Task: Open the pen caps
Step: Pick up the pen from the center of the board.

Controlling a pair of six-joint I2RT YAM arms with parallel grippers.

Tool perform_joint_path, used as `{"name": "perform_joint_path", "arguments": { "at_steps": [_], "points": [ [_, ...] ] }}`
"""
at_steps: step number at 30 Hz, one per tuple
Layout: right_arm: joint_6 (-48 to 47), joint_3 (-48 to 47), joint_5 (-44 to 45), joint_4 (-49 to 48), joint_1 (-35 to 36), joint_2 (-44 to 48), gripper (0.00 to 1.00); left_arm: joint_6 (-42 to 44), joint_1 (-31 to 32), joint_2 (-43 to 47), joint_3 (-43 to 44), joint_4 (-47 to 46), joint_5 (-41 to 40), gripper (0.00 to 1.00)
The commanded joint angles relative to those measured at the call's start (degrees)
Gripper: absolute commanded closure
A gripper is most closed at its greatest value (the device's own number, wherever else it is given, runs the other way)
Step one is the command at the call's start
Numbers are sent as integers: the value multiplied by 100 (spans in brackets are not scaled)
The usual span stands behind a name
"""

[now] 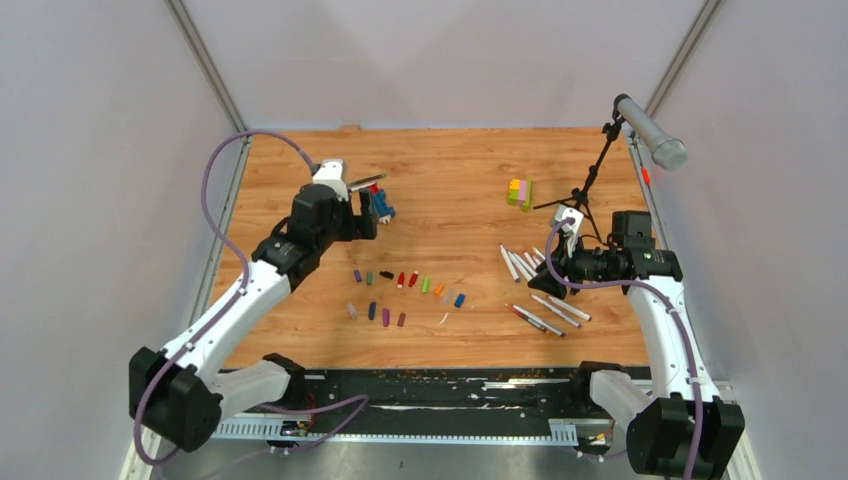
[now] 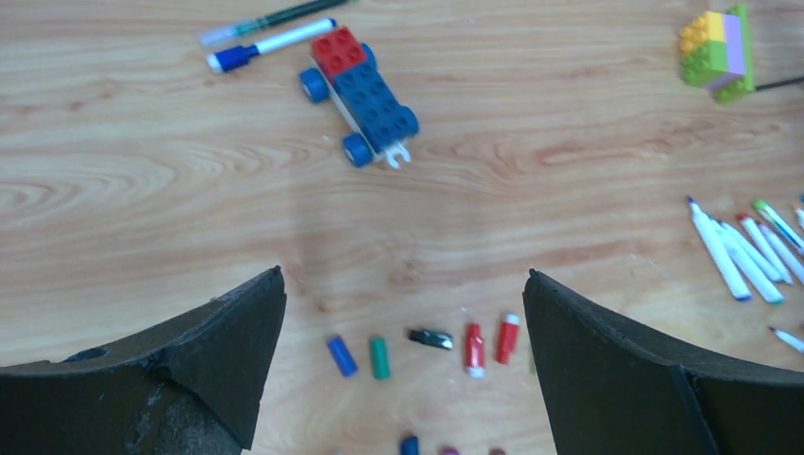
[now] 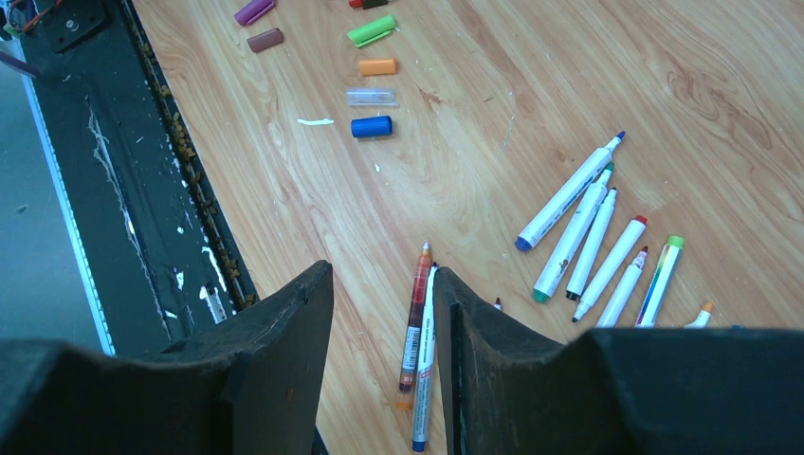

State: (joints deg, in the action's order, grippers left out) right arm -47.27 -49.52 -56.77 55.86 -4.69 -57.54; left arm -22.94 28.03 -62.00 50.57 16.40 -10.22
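The left gripper fills the near edge of its wrist view. Its jaws are spread wide with nothing between them. Loose pen caps, already off, lie in a row on the table beneath the gap.

The item that governs the next move is the pair of pens lying beyond the jaws, ahead and to their left, just beside the toy car. Both appear to carry a cap on the left-hand end, though the darker one is too small to confirm. Their long axes run nearly across the view, roughly parallel to the line between the fingertips. A wrist turn is therefore probably required before closing on a barrel.

In the top view this pair sits close to the left gripper and well apart from the right gripper, so the left arm is the nearer. The right jaws stand narrowly apart, pinching nothing visible, above the uncapped pens.
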Motion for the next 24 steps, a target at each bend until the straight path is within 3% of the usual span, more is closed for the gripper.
{"name": "perform_joint_path", "arguments": {
  "at_steps": [1,6,12,16,20,24],
  "points": [
    [-177,4,-243,-70,3,90,56,1019,-620,-702,638,-252,838,0],
    [-197,3,-240,-57,3,104,56,2038,-1146,-1947,1555,251,923,0],
    [-205,3,-277,-40,3,111,56,2595,-1835,-3228,2433,270,1338,1],
    [-215,7,-287,-31,3,94,56,2765,-2212,-4219,3397,532,2058,12],
    [-208,6,-283,-22,3,68,56,3206,-2231,-5073,4180,726,1781,18],
    [-226,-3,-294,-1,3,50,56,3727,-2229,-5681,4865,939,1634,31]
  ]
}}
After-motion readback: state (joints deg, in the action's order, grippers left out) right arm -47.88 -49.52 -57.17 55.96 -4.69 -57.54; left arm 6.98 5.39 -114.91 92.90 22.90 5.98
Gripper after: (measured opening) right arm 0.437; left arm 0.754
